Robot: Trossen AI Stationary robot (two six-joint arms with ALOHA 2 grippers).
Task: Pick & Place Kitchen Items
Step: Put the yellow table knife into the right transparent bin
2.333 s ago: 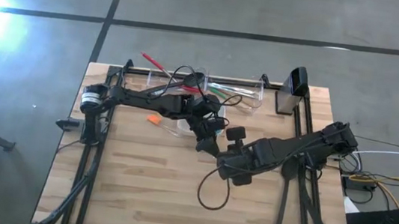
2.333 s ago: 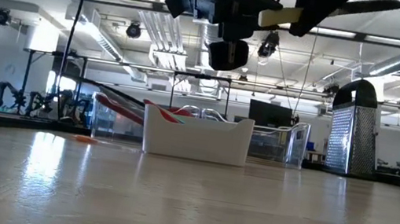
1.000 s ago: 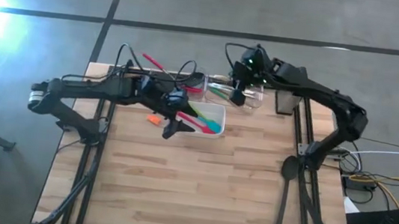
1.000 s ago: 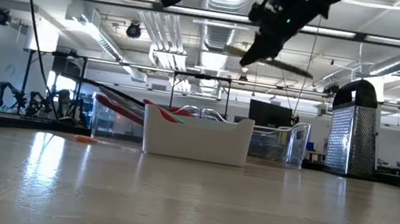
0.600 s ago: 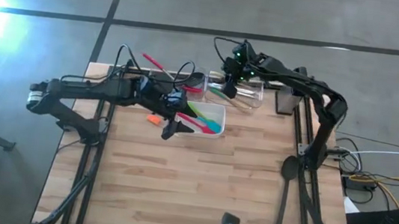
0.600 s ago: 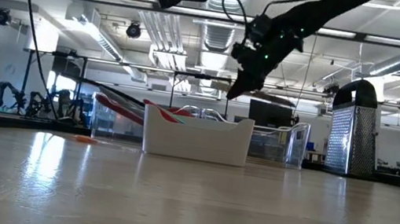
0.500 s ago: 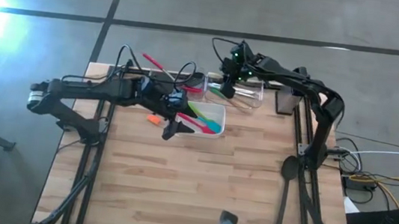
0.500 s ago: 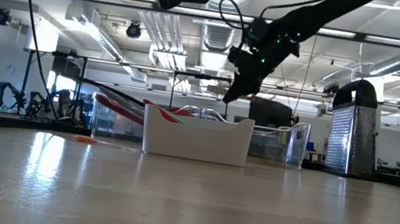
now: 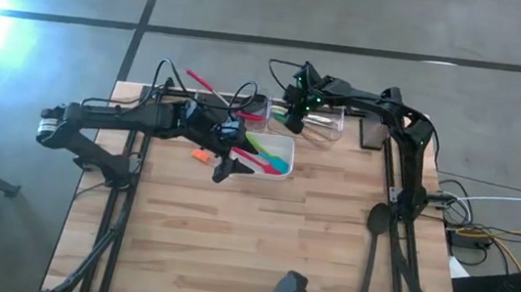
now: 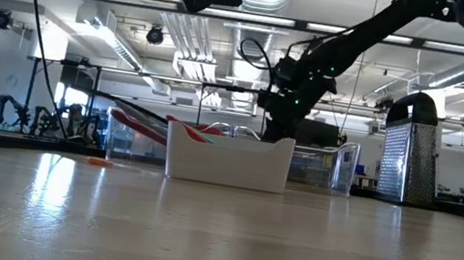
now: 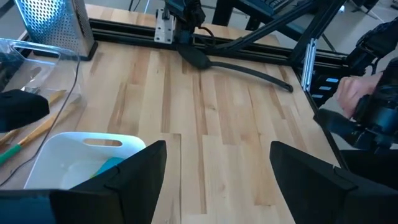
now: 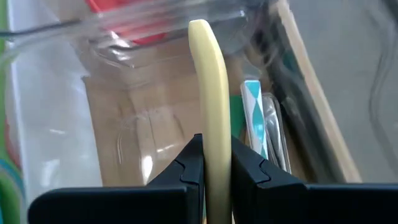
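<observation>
Right gripper (image 12: 211, 163) is closed on the cream knife handle (image 12: 210, 93), low over the clear bin (image 9: 317, 120) at the table's far edge. Left gripper (image 9: 222, 168), fingers wide apart and empty, hangs beside the white dish (image 9: 285, 147).

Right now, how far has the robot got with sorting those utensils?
Some utensils already lie in the white dish. The right gripper, over the clear bin, is shut on a cream handle, mid-delivery. The left gripper hangs open and empty over the dish. A red utensil remains outside.
</observation>
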